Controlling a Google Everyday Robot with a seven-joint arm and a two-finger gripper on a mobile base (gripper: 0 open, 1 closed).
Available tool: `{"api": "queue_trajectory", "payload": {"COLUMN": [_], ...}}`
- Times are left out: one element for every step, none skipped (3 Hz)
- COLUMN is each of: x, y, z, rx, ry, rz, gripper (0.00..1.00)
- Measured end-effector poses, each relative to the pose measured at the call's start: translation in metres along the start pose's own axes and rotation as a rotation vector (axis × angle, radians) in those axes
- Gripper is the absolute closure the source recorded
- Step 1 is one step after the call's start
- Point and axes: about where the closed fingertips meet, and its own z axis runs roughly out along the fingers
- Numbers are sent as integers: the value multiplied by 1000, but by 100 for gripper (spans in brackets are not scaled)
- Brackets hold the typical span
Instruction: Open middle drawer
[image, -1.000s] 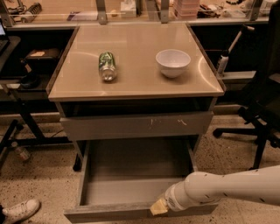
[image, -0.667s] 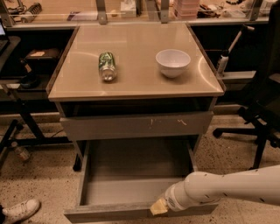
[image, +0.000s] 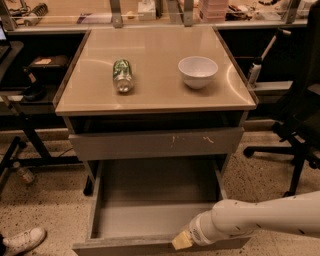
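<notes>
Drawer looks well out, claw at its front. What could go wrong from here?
1. The middle drawer is extended far out, with the claw at its front rim; more pull could, I think, hit the end of its travel with a jolt.
2. A jolt might roll the can lying on its side on the tabletop.
3. A shoe sits near the drawer's left front corner; someone may be close.

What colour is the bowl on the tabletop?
The bowl is white, camera view; the pincer is at the front edge of the open drawer.
</notes>
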Motion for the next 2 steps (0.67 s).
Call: {"api": "queue_trajectory", "payload": {"x": [-1,-1], "y": [2,3], "z": [0,-13], "rx": [0,15], "ry": [0,-12], "rz": [0,29], "gripper": [100,100]}}
